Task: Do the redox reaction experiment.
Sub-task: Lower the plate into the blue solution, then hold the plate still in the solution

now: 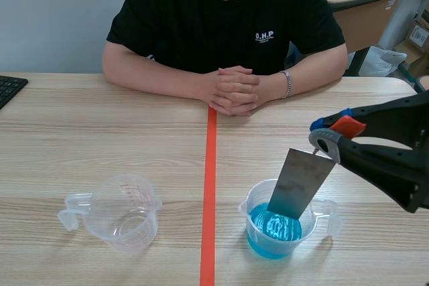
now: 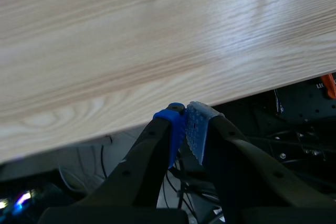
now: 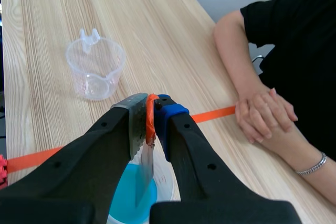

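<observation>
Your metal plate (image 1: 299,183) hangs tilted above the blue liquid (image 1: 276,227), its lower end clear of the surface and its top held by a red clip pinched between the pads of the right gripper (image 1: 335,135). The plate is a thin, smooth, flat grey sheet held only at one end, so a jerk could make it swing or slip free. It also passes close to the rim of the beaker (image 1: 258,242), which is light, clear plastic with a side handle. Any sideways drag could tip the beaker and spill across the pale wood-grain table (image 1: 100,132) toward the tape line (image 1: 210,185). Lift straight up. Your left gripper (image 2: 184,124) is closed on nothing, pads together, over the table's near edge. The empty cup (image 1: 124,212), clear and graduated, sits well apart beyond the tape. A person's clasped hands (image 1: 234,90) rest on the far side.
</observation>
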